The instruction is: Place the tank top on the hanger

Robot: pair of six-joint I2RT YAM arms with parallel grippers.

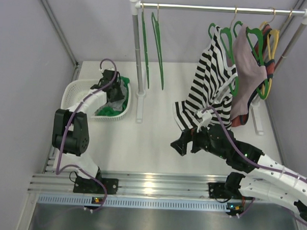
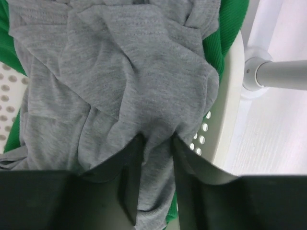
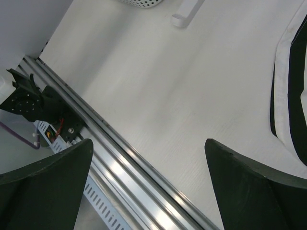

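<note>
Along the near edge of the surface (image 1: 152,145), both arms are bolted to a ridged metal track (image 1: 155,186). Toward the near right corner, the right hand (image 3: 148,143) hangs released over bare white surface, its two fingers spread wide with nothing between them. Just beyond it, the hem of a black-and-white striped top (image 1: 208,82) reaches down to the surface.

At the left edge, further back, sits a white perforated basket (image 1: 75,91). The left arm reaches into it, and the left hand (image 2: 157,139) is pressed down on the tank top (image 2: 134,72), which lies crumpled in the basket on top of a bright green garment (image 2: 230,33). The two fingers straddle a raised fold of the grey knit, with cloth puckering toward both fingertips. Whether they are clenched on that fold or only resting against it cannot be told.

Across the far edge stands a clothes rack with a silver rail (image 1: 219,8). Near its left post (image 1: 137,53), a bare green hanger (image 1: 159,54) dangles from the rail by its gold hook, with a second green one (image 1: 144,48) just to its left. On the right part of the rail, the striped top hangs beside a pinkish garment (image 1: 247,63), among more green hangers and some yellow hangers (image 1: 271,44).
</note>
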